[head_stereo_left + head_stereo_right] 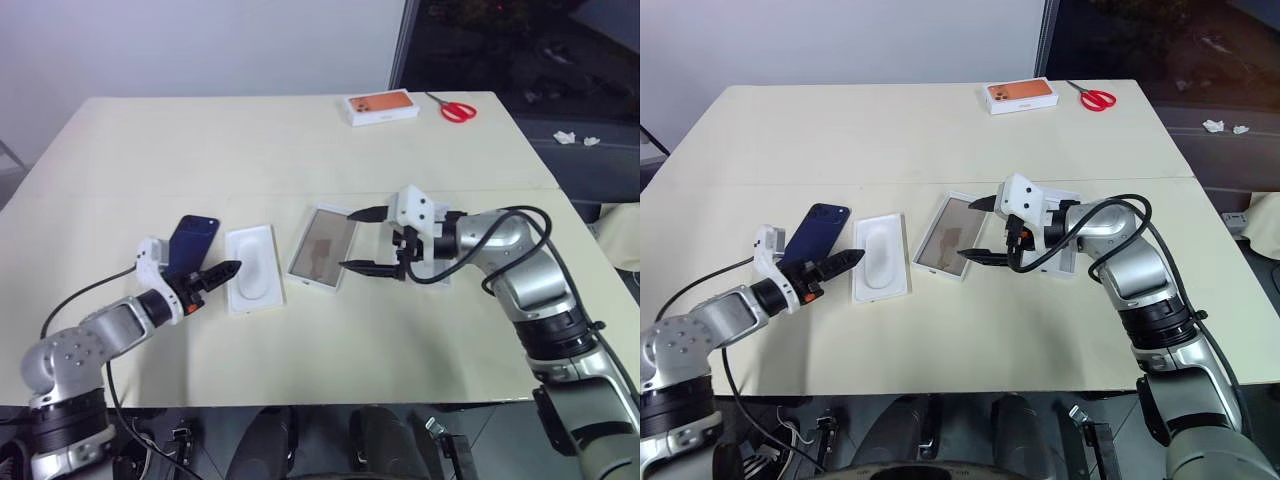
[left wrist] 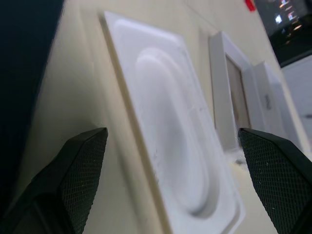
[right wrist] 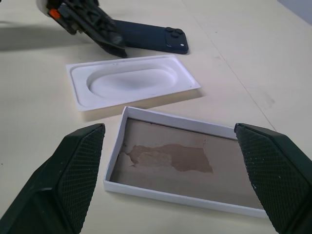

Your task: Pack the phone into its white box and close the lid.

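Observation:
The dark navy phone (image 1: pixel 195 238) lies flat at the table's left, with a white insert (image 1: pixel 253 268) with an oval recess beside it. The white box (image 1: pixel 323 247), its tan floor showing, lies in the middle with nothing in it. The lid (image 2: pixel 263 88) lies just right of the box, largely hidden behind my right gripper. My left gripper (image 1: pixel 215 275) hovers open, low between phone and insert, pointing at the insert. My right gripper (image 1: pixel 350 240) hangs open above the box's right end, pointing left, holding nothing.
A small white box with an orange top (image 1: pixel 382 106) and red-handled scissors (image 1: pixel 457 109) lie at the far right of the cream table (image 1: pixel 300 140). The table's right edge runs close beyond my right arm.

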Controlling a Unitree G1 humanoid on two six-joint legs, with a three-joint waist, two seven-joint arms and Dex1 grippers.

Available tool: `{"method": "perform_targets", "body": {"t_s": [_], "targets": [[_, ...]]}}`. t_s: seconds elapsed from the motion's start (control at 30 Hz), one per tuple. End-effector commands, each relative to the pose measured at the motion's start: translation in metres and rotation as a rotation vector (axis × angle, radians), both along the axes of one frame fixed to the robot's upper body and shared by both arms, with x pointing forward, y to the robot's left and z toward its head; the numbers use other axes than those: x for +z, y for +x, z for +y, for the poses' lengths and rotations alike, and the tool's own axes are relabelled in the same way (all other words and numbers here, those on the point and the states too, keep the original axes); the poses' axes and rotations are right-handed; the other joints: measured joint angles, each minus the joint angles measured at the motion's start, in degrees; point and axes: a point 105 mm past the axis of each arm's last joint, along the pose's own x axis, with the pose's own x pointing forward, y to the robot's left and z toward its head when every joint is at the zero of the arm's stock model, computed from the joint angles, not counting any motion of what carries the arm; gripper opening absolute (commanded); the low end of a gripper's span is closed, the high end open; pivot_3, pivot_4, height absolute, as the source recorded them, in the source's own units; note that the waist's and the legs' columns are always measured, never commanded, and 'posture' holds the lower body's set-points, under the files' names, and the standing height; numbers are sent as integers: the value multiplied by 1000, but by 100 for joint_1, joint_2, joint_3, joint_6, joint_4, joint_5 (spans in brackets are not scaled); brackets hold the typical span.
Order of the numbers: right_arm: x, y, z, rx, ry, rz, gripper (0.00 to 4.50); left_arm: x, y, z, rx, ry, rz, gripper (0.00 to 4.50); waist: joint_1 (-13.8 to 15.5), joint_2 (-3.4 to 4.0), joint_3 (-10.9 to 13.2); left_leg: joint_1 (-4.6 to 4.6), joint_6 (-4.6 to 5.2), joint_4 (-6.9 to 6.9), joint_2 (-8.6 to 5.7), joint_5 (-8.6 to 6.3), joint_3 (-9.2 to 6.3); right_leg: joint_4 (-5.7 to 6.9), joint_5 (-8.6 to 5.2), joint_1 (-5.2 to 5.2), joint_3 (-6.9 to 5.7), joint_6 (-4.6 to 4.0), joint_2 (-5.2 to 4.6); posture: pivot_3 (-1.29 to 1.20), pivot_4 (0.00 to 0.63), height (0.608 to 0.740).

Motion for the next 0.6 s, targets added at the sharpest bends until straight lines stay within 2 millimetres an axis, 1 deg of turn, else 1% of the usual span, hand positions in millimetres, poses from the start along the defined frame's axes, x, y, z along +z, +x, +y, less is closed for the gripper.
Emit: {"method": "perform_targets", "body": {"t_s": [0.03, 0.13, 0.23, 0.3, 0.33, 0.4, 0.47, 0.6], "targets": [[9, -3, 1, 6, 14, -45, 4446, -4, 1, -13, -29, -53, 27, 4500, -10, 0, 0, 0, 0, 0, 0, 0, 0, 0, 0, 0, 0, 0, 0, 0, 150, 740], [10, -4, 1, 6, 15, -51, 4446, -11, 3, -14, -10, -93, 57, 4500, -25, 5, -3, 1, -1, -1, 0, 1, 0, 1, 0, -1, 0, 0, 1, 0, 150, 740], [11, -5, 1, 5, 14, -56, 4500, -17, 3, -14, 6, -98, 78, 3659, -22, 4, -3, 3, -3, -1, 0, 2, 0, 4, 0, 1, 1, 0, 1, 0, 150, 740], [11, -5, 0, 3, 13, -58, 4500, -19, 3, -13, 15, -115, 85, 2576, -21, 3, -3, 3, -3, 0, 0, 2, 0, 3, 0, 1, 1, 0, 1, 0, 150, 740], [12, -5, 0, 1, 14, -59, 4500, -19, 3, -13, 19, -136, 84, 2118, -22, 3, -3, 2, -3, -1, -1, 2, 0, 3, 0, 1, 1, 0, 1, 0, 150, 740], [11, -5, -1, -3, 13, -61, 4500, -20, 2, -9, 37, -150, 84, 1006, -23, 1, -2, 2, -3, -1, -1, 2, 0, 3, 0, 0, 1, 0, 1, 0, 150, 740], [11, -5, -2, -5, 11, -62, 4500, -20, 2, -4, 54, -170, 84, 55, -24, 5, -4, 2, -3, -1, -1, 2, 0, 3, 0, 0, 1, 0, 1, 0, 150, 740], [11, -5, -2, -6, 12, -61, 4500, -18, 1, -2, 60, -196, 78, 55, -40, 4, -4, 5, -4, -2, 0, 2, -1, 4, 0, 1, 2, 0, 3, 0, 150, 740]]}}
